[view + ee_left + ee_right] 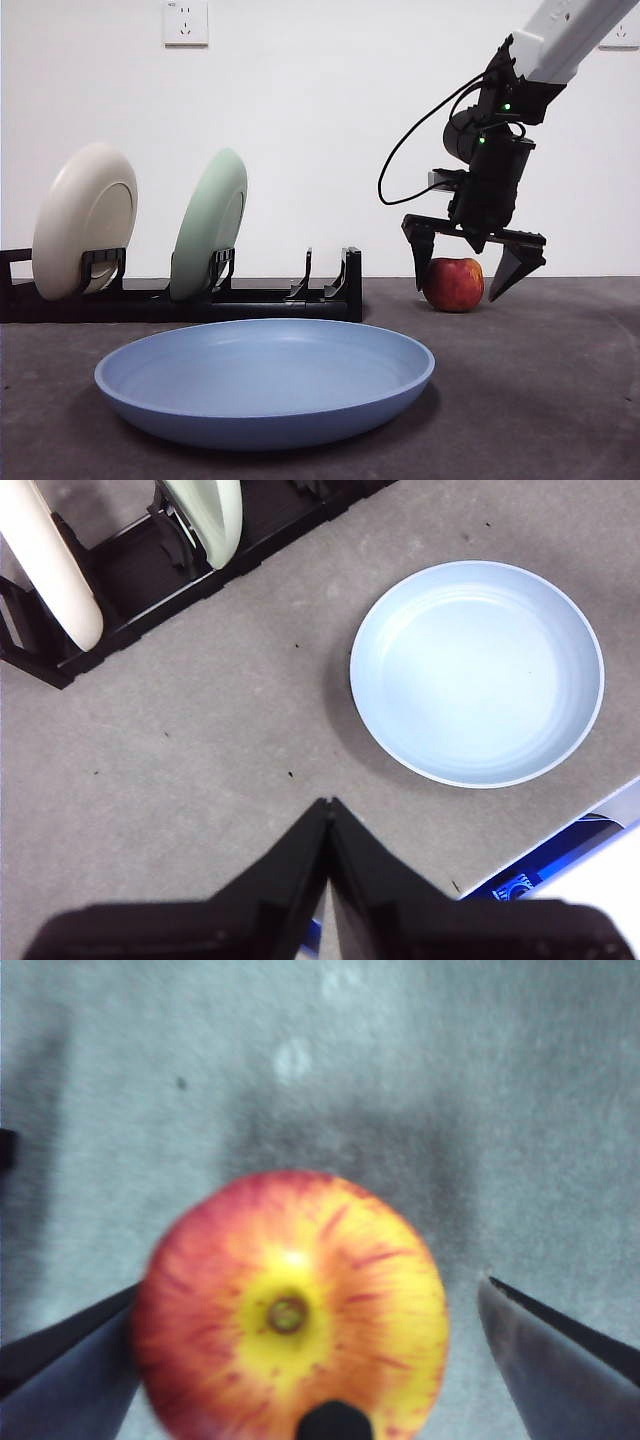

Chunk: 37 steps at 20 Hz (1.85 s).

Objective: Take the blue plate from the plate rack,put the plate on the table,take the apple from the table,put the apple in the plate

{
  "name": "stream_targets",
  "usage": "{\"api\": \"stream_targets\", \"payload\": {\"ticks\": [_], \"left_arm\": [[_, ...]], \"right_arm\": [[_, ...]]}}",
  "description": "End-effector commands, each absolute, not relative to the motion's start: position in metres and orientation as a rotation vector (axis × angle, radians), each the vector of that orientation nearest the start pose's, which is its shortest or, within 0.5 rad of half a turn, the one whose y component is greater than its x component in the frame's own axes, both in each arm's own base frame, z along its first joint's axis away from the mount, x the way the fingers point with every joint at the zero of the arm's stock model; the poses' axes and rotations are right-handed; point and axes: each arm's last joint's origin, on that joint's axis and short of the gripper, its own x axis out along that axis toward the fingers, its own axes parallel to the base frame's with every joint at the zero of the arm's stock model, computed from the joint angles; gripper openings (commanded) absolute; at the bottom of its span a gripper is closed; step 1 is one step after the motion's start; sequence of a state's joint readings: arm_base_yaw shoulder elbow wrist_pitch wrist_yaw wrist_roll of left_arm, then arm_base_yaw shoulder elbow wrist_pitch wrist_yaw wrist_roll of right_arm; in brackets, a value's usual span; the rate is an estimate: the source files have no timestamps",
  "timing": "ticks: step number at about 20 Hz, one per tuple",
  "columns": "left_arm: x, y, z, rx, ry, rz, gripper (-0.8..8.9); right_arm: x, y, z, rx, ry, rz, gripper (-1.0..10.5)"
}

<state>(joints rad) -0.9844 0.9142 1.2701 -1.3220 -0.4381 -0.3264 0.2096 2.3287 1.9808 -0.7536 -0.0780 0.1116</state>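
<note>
Right gripper (471, 265) is hanging over the apple (454, 284), jaws spread wide, 1 on each side, gripping nothing. Apple is sitting on the table (560, 380), right of the plate rack (250, 298). Blue plate (265, 380) is lying flat up front. Left gripper (330, 825) is sitting closed, empty.

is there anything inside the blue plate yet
No. The blue plate lies bare on the table. The apple sits apart on the table, under the open right claw.
</note>
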Motion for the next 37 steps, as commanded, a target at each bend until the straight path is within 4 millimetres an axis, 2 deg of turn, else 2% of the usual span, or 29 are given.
{"api": "stream_targets", "payload": {"ticks": [1, 2, 3, 5, 7, 12, 15, 19, 22, 23, 24, 27, 30, 33, 37], "left_arm": [[0.078, -0.094, 0.378, 0.322, 0.795, -0.357, -0.06], [0.078, -0.093, 0.378, 0.322, 0.794, -0.356, -0.06], [0.078, -0.093, 0.378, 0.322, 0.794, -0.356, -0.06], [0.078, -0.093, 0.378, 0.332, 0.78, -0.331, -0.05], [0.079, -0.092, 0.378, 0.343, 0.766, -0.312, -0.06], [0.079, -0.092, 0.379, 0.364, 0.748, -0.289, -0.06], [0.08, -0.091, 0.379, 0.371, 0.744, -0.283, -0.05], [0.08, -0.091, 0.379, 0.379, 0.739, -0.279, -0.05], [0.08, -0.091, 0.379, 0.382, 0.739, -0.28, -0.06], [0.08, -0.091, 0.379, 0.382, 0.739, -0.281, -0.05], [0.08, -0.091, 0.379, 0.382, 0.739, -0.281, -0.05], [0.08, -0.091, 0.379, 0.378, 0.74, -0.28, -0.05], [0.08, -0.092, 0.379, 0.377, 0.743, -0.284, -0.05], [0.08, -0.092, 0.379, 0.376, 0.744, -0.286, -0.05], [0.079, -0.092, 0.378, 0.361, 0.763, -0.315, -0.05]], "right_arm": [[0.486, 0.109, 0.172, 0.019, 1.129, 0.201, 2.5], [0.486, 0.109, 0.172, 0.02, 1.129, 0.201, 0.8], [0.486, 0.11, 0.172, 0.021, 1.129, 0.202, 0.2], [0.485, 0.112, 0.173, 0.018, 1.133, 0.205, 0.2], [0.485, 0.112, 0.184, 0.016, 1.153, 0.205, 0.2], [0.472, 0.112, 0.243, -0.013, 1.225, 0.276, 0.2], [0.454, 0.115, 0.272, -0.055, 1.245, 0.307, 0.2], [0.424, 0.129, 0.314, -0.089, 1.195, 0.354, 0.2], [0.394, 0.145, 0.342, -0.128, 1.135, 0.417, 0.2], [0.379, 0.151, 0.35, -0.141, 1.104, 0.445, 0.2], [0.371, 0.154, 0.352, -0.148, 1.091, 0.459, 0.2], [0.33, 0.165, 0.354, -0.173, 1.013, 0.53, 0.2], [0.289, 0.179, 0.341, -0.178, 0.964, 0.604, 0.2], [0.26, 0.198, 0.313, -0.166, 0.98, 0.663, 0.2], [0.235, 0.231, 0.26, -0.126, 0.994, 0.727, 0.2]]}}
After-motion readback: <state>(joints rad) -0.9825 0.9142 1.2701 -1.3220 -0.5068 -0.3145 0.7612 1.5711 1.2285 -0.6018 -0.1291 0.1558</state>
